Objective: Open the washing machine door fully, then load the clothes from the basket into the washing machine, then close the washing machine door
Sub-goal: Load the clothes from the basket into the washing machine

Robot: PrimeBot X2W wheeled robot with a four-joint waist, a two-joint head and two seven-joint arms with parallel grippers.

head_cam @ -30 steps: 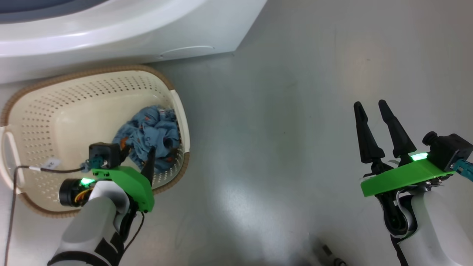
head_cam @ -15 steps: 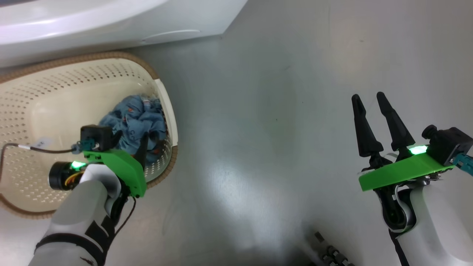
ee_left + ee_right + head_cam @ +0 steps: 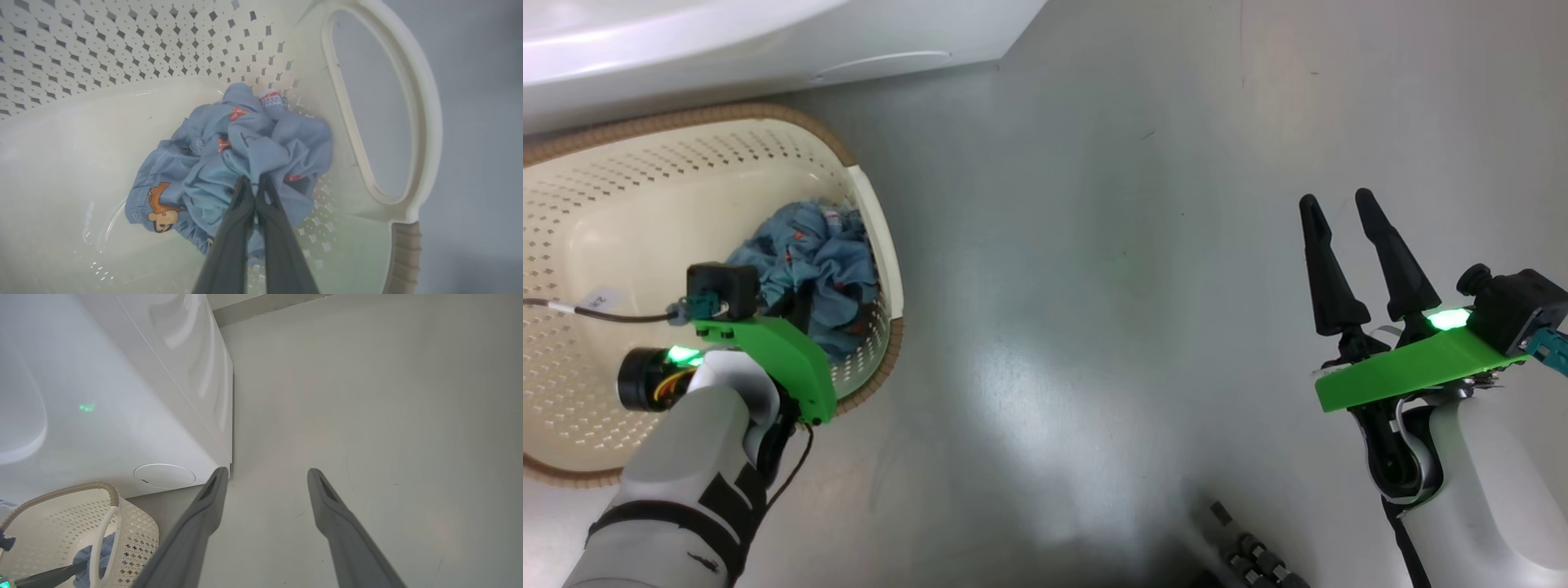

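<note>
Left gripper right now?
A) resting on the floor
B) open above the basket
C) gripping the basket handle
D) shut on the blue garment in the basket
D: in the left wrist view the left gripper is pinched shut on a fold of the blue garment inside the basket.

The left forearm (image 3: 678, 465) is pale grey with black bands. Each wrist carries a bright green plate (image 3: 776, 367) and a black camera block (image 3: 721, 287). A thin dark cable (image 3: 613, 315) bears a white tag (image 3: 595, 299), perhaps numbered. The right gripper (image 3: 1337, 200) has long, dark, tapered fingers (image 3: 1327, 278).
</note>
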